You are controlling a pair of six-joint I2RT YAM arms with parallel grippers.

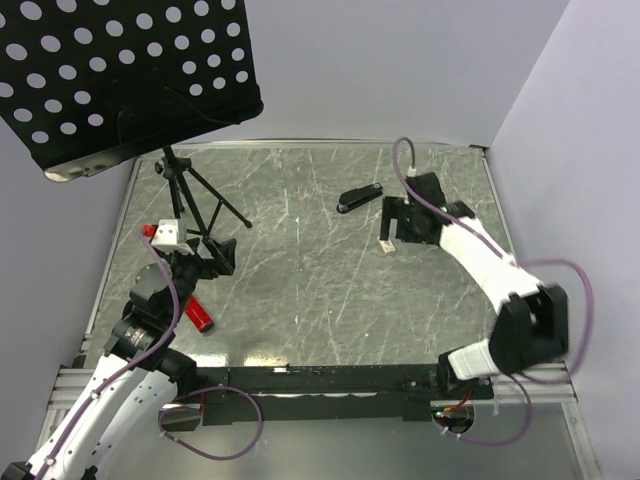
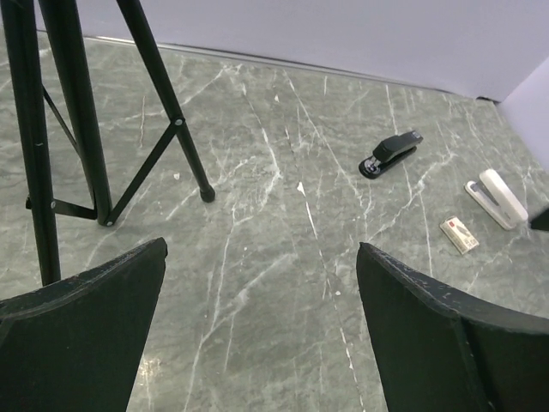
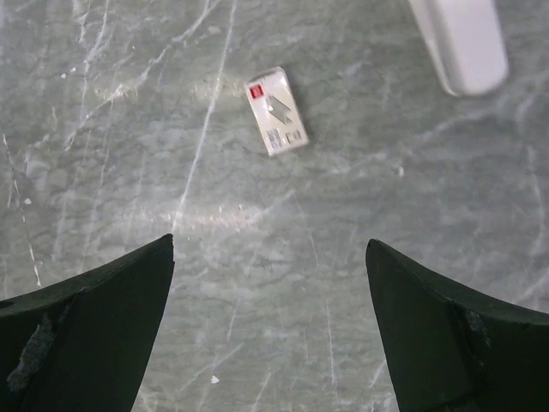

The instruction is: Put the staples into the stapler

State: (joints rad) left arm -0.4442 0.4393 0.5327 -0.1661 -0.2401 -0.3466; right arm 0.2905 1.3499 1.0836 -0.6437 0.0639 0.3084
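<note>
Staples box (image 3: 276,112) | flat on table, prob. light, stiff card, crushable | take by long edges, gently | R gripper (image 3: 270,245) released, near | L gripper (image 2: 262,249) released

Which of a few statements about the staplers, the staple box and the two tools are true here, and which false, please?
1. The right tool is open and holds nothing. True.
2. The black stapler is clamped in the left tool. False: it lies on the table, apart from that open tool.
3. The staple box lies flat near the white stapler, not touching it. True.
4. The staple box sits on the black stapler. False: it lies on bare table.
</note>
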